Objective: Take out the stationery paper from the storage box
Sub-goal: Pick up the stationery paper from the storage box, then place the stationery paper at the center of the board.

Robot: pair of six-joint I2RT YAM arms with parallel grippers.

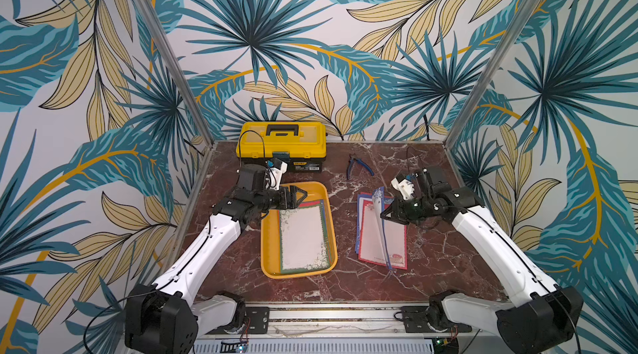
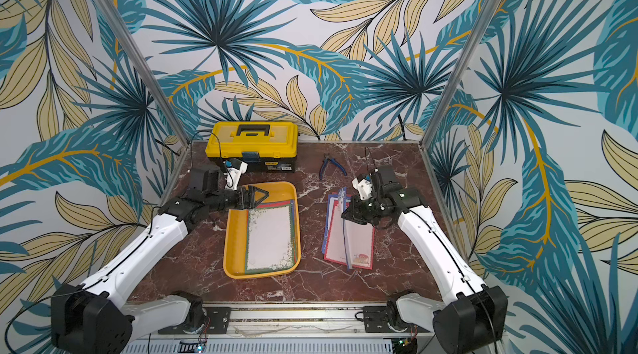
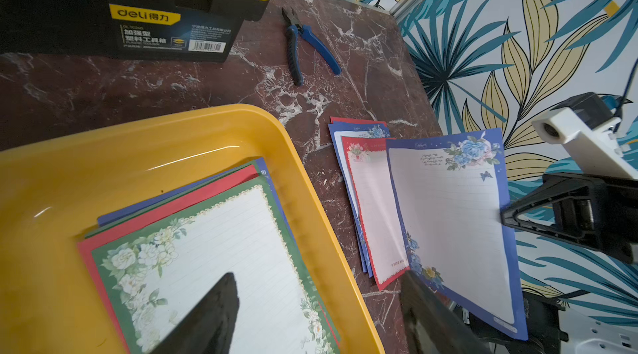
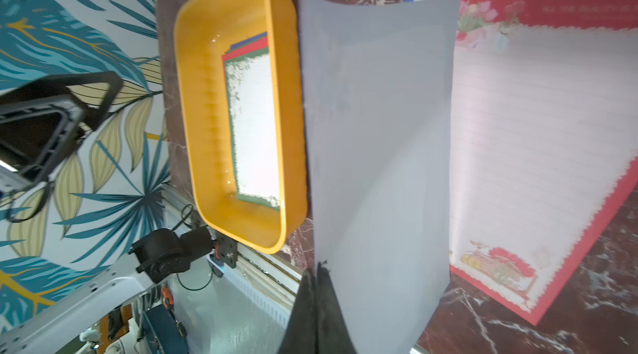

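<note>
Two arms, one transfer midway: stationery paper [image 1: 303,235] partly out of the storage box [image 1: 271,245], partly left inside.

- Marbled red-brown table [image 1: 345,283], hard and glossy, as base.
- Far left, yellow-lidded black toolbox [image 1: 281,143], boxy, untouched.
- Left of centre, the storage box: shallow orange-yellow plastic, rounded corners, flared rim, smooth walls.
- Inside it, a flat fanned stack, green floral border on top, with red, green and blue edges peeking out at the far end.
- Right of the box and well apart from it, a loose pile [image 1: 373,242] of removed sheets, red scalloped border uppermost.
- Above the pile, a blue-bordered sheet [image 3: 448,217], thin and slightly curled, near upright, pinched at one edge by the right gripper [image 1: 383,215], jaws closed on it.
- Left gripper [image 1: 299,198] over the far end of the box, jaws wide, empty.
- Far centre, blue-handled pliers [image 1: 359,166], idle.

Step, by judgement: laying a removed sheet on the pile. Next: release low over the pile, then a careful pinch at the green sheet's edge. Thin paper flush on smooth plastic, probably hard to lift singly.
</note>
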